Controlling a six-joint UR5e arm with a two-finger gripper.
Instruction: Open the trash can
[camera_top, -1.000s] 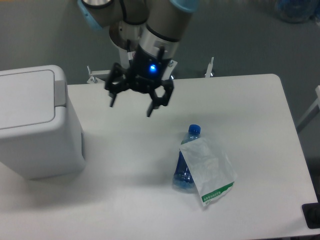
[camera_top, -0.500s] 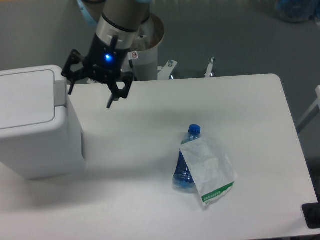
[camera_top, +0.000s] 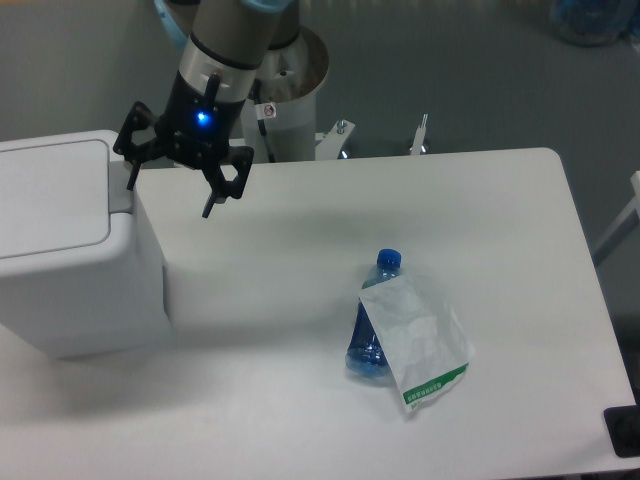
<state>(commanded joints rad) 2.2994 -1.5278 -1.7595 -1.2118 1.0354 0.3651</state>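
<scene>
The trash can (camera_top: 70, 250) sits at the desk's (camera_top: 400, 220) left edge, lid shut. My tool (camera_top: 168, 186) hangs released, fingers spread, over its grey opening button (camera_top: 120, 185). Stiff, smooth, light plastic — I'd press or lift at the lid's rim, not squeeze the body.

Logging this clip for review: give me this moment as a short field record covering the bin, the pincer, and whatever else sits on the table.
trash can: left end of table, lid shut flat
pincer: open, empty, in the air beside the bin's button-side edge
contact with lid: none visible
bottle: blue, lying on table, partly under a white packet
task state: lid not yet opened
</scene>
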